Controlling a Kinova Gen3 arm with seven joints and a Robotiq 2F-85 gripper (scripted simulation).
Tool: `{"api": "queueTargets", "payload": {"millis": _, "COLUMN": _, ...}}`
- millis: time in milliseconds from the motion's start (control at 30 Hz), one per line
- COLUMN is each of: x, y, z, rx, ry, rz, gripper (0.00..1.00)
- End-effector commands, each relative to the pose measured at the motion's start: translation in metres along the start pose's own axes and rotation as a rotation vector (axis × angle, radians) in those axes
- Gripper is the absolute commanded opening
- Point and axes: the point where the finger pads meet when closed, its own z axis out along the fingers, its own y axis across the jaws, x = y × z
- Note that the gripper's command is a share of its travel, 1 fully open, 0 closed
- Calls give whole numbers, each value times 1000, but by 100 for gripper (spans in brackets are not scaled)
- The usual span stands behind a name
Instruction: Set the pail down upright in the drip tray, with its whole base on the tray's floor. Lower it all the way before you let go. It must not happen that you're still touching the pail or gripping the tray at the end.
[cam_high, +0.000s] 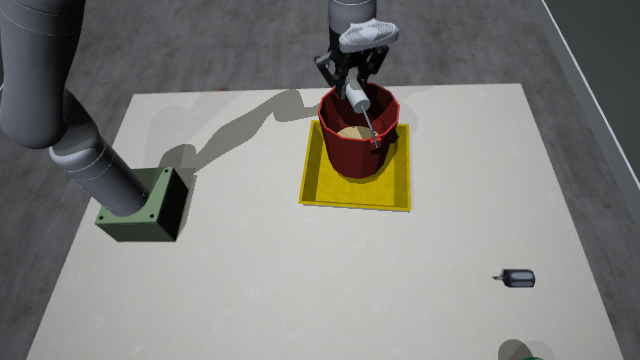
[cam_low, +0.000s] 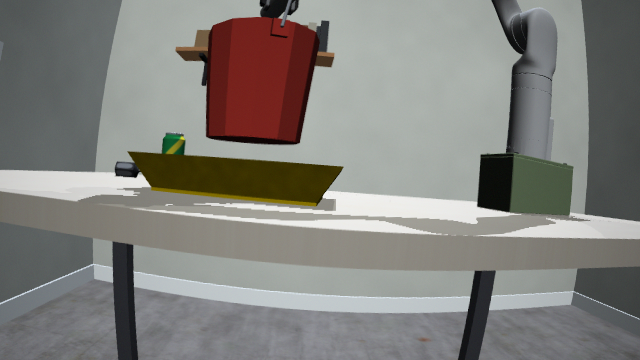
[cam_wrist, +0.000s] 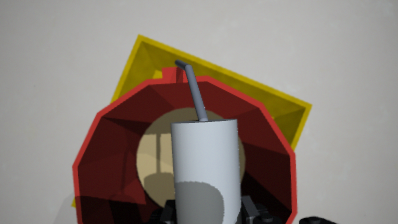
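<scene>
The red pail (cam_high: 359, 132) hangs upright in the air over the yellow drip tray (cam_high: 356, 175). In the side view the pail (cam_low: 260, 80) has its base a little above the tray's rim (cam_low: 235, 177). My gripper (cam_high: 351, 85) is shut on the white grip (cam_high: 358, 97) of the pail's thin grey wire handle. In the wrist view the grip (cam_wrist: 206, 170) stands in front, the pail's rim (cam_wrist: 185, 155) is below it, and the tray (cam_wrist: 215, 95) shows behind. The fingers are mostly hidden.
The arm's green base block (cam_high: 145, 205) stands at the table's left. A small dark object (cam_high: 517, 278) lies at the right front. A green can (cam_low: 173, 144) stands beyond the tray in the side view. A wooden shelf (cam_low: 195, 52) is on the wall behind the pail.
</scene>
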Motion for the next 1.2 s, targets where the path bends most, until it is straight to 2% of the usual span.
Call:
{"api": "queueTargets", "payload": {"millis": 0, "x": -4, "y": -2, "z": 3, "rx": 6, "ry": -6, "rz": 8, "gripper": 10}}
{"api": "queueTargets", "payload": {"millis": 1167, "x": -6, "y": -4, "z": 40, "rx": 5, "ry": -5, "rz": 9, "gripper": 10}}
